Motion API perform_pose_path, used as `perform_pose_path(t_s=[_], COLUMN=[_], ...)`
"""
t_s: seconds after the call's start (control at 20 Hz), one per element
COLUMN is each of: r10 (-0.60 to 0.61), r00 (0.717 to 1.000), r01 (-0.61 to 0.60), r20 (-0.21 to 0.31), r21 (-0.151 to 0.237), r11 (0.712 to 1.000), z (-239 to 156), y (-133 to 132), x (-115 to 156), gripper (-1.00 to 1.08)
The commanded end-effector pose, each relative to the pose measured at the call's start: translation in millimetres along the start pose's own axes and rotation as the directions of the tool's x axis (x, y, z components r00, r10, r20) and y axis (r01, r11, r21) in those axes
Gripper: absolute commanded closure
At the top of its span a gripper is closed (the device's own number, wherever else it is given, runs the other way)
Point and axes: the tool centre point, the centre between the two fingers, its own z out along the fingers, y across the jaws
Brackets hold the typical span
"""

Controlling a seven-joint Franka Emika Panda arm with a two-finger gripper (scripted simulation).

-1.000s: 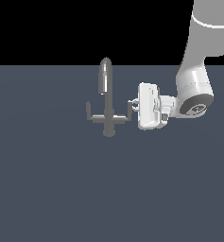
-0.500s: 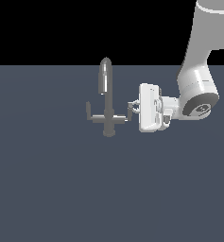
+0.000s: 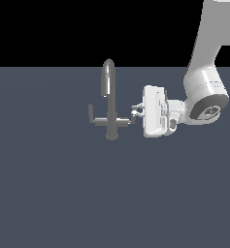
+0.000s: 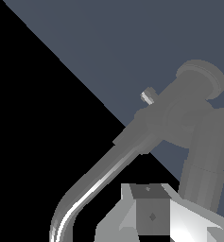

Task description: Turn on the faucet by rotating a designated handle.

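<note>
The faucet (image 3: 109, 104) is grey metal, with a tall arched spout, a round base and a crossbar. It stands at the middle of the exterior view. The handle (image 3: 133, 116) is the short peg at the end of the crossbar's right arm. My gripper (image 3: 136, 111) reaches in sideways from the exterior view's right, with its fingertips right at this peg. In the wrist view the handle (image 4: 205, 160) rises close beside my fingers (image 4: 149, 212). They sit close together with nothing between them. The spout (image 4: 97, 182) curves past them. The left-arm peg (image 3: 90, 111) stands apart.
The faucet stands on a flat dark blue-grey floor (image 3: 63, 193). My white arm (image 3: 206, 97) comes down from the upper right of the exterior view. The background above the floor is black.
My hand has sunk slightly and the arm's upper link has shifted toward the exterior view's right. The fingertips stay at the right peg. The crossbar shows no clear turn.
</note>
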Motion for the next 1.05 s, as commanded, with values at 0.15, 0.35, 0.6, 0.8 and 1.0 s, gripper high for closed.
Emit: perform_pose_path(t_s=[0.15, 0.35, 0.6, 0.8, 1.0], r10=[0.007, 0.006, -0.011, -0.001, 0.006], r00=[1.0, 1.0, 1.0, 1.0, 1.0], r01=[-0.007, -0.006, 0.011, 0.002, -0.006], r20=[0.008, 0.009, 0.005, 0.008, 0.01], r21=[-0.001, -0.001, -0.002, -0.002, -0.002], r11=[1.0, 1.0, 1.0, 1.0, 1.0], z=[-0.3, -0.2, -0.2, -1.2, -1.9], y=[19.7, 32.0, 36.0, 64.5, 85.1], x=[-10.1, -16.6, -12.0, -3.3, 2.8], gripper=[1.08, 1.08, 1.08, 1.08, 1.08])
